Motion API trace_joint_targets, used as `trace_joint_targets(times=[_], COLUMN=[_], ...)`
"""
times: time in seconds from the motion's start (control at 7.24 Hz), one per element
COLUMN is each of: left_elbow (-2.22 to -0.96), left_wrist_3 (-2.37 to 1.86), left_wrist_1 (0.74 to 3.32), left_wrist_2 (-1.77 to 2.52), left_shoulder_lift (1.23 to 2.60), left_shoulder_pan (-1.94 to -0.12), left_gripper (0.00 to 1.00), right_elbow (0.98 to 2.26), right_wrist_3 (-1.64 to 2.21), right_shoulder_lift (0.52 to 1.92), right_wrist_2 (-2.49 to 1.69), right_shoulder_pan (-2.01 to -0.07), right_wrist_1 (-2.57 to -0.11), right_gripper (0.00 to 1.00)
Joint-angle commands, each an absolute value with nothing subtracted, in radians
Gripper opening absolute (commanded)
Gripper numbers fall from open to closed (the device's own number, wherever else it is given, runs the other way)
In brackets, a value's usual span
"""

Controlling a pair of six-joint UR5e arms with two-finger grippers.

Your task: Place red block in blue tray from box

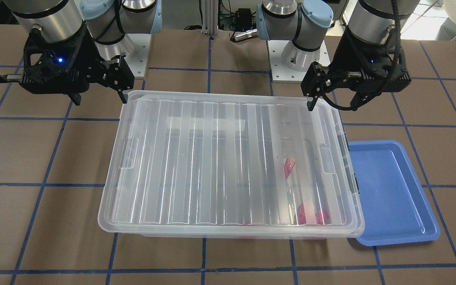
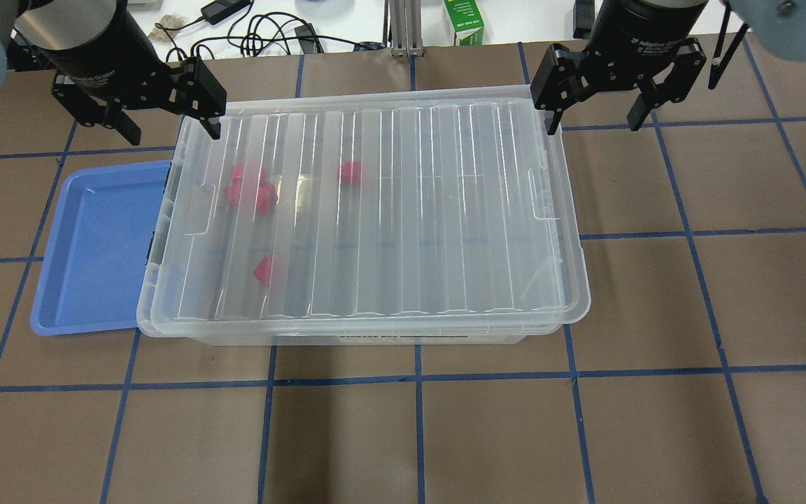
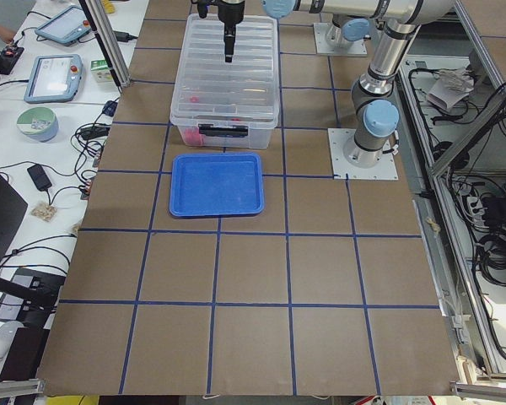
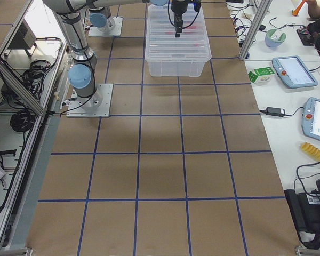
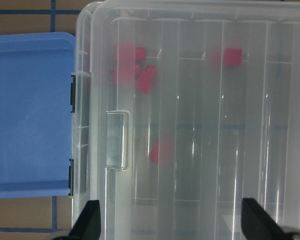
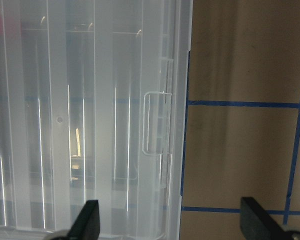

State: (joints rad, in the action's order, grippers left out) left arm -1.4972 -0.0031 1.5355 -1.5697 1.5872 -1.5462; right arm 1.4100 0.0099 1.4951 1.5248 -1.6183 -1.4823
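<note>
The box (image 2: 364, 329) is a clear bin with its ribbed lid (image 2: 410, 210) lying on it. Several red blocks (image 2: 245, 183) show blurred through the lid at the box's left end, also in the left wrist view (image 5: 146, 79) and front view (image 1: 305, 213). The blue tray (image 2: 95, 245) lies empty against that end, partly under the lid's rim. My left gripper (image 2: 168, 126) is open and empty over the lid's far left corner. My right gripper (image 2: 593, 117) is open and empty over the far right corner, one finger above the lid's edge, the other beyond it.
Brown table with blue tape lines (image 2: 417, 378). Both arm bases (image 1: 295, 59) stand behind the box. Cables and a green carton (image 2: 464, 24) lie past the far edge. The table to the right of the box (image 6: 240, 150) is bare brown board.
</note>
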Motion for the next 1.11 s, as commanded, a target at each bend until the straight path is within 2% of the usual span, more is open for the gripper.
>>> trace_joint_targets(times=[0.0, 0.97], left_elbow=[-1.497, -1.497], left_wrist_3=[-0.002, -0.002], left_wrist_1=[1.537, 1.537], left_wrist_2=[-1.569, -1.572], left_shoulder_lift=[1.588, 1.586], left_shoulder_pan=[-1.546, -1.546], left_gripper=[1.00, 1.00], right_elbow=[1.410, 1.414], right_wrist_3=[0.009, 0.020], right_shoulder_lift=[1.496, 1.494], right_wrist_2=[1.525, 1.520], right_shoulder_pan=[-1.618, -1.617], right_wrist_1=[-1.482, -1.483], right_gripper=[1.00, 1.00])
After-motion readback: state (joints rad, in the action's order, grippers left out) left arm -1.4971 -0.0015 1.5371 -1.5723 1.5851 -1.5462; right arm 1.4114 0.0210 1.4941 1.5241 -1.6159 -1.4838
